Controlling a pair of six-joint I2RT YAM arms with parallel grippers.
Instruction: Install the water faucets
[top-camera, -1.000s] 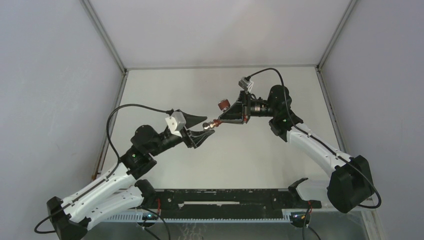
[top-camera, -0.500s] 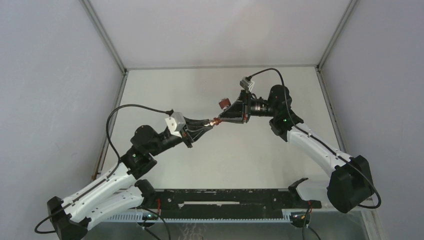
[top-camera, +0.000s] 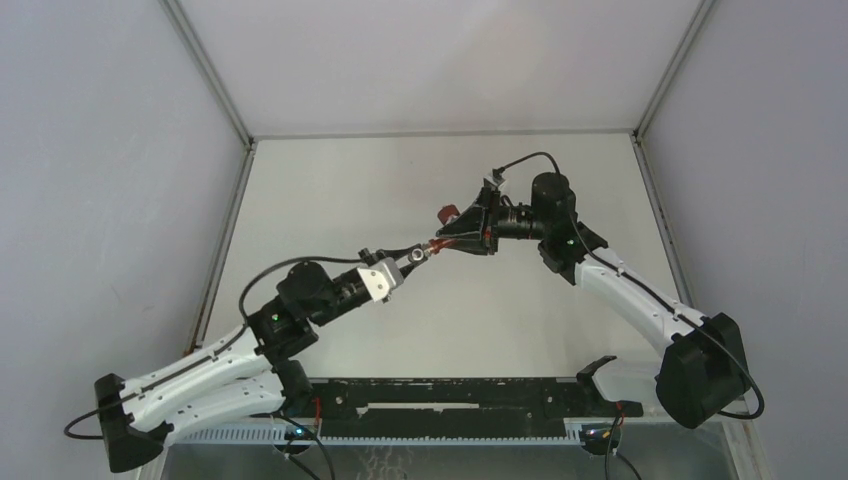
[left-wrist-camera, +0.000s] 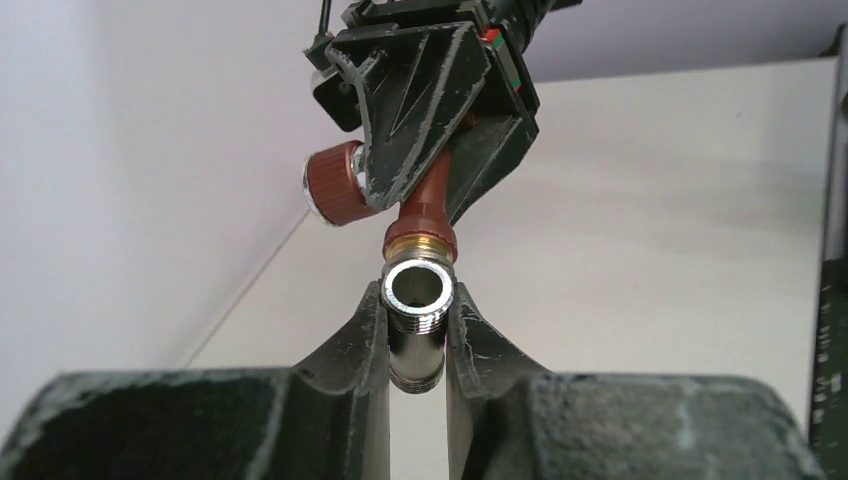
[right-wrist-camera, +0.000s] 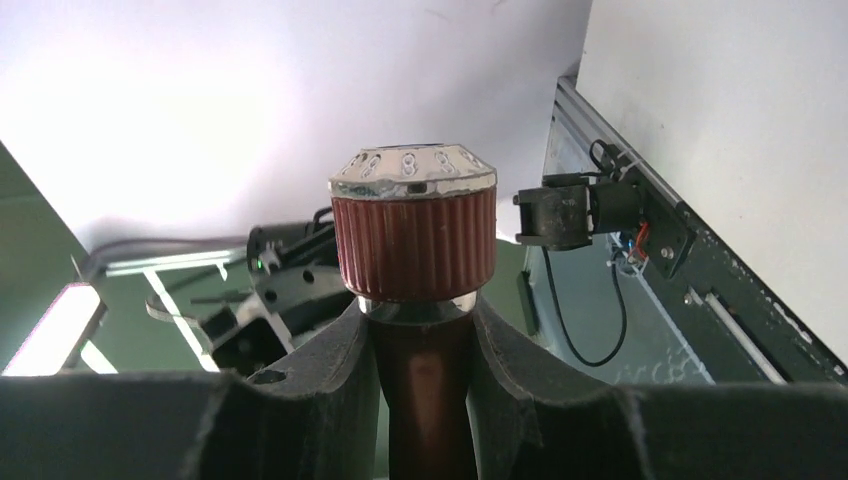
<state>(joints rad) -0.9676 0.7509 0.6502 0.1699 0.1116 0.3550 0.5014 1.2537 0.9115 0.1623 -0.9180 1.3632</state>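
A reddish-brown water faucet (top-camera: 447, 226) with a ribbed knob (top-camera: 446, 212) hangs above the table's middle, and my right gripper (top-camera: 455, 235) is shut on its pipe. In the right wrist view the knob (right-wrist-camera: 413, 235) stands just above the fingers (right-wrist-camera: 330, 360), which press on the brown pipe (right-wrist-camera: 425, 400). My left gripper (top-camera: 408, 259) is shut on a silvery threaded fitting (top-camera: 418, 256). The fitting (left-wrist-camera: 418, 320) sits between the left fingertips, its open end right at the faucet's brass collar (left-wrist-camera: 421, 240). The right gripper (left-wrist-camera: 430, 100) fills the top of the left wrist view.
A black slotted rail (top-camera: 450, 400) runs along the table's near edge between the arm bases. Grey walls and metal frame posts (top-camera: 205, 70) enclose the white table (top-camera: 330, 190) on three sides. A black bracket with wires (right-wrist-camera: 590, 215) shows beyond the right fingers.
My left gripper went from open around the fitting to shut on it, then rolled its wrist. The right gripper with the faucet tilted slightly.
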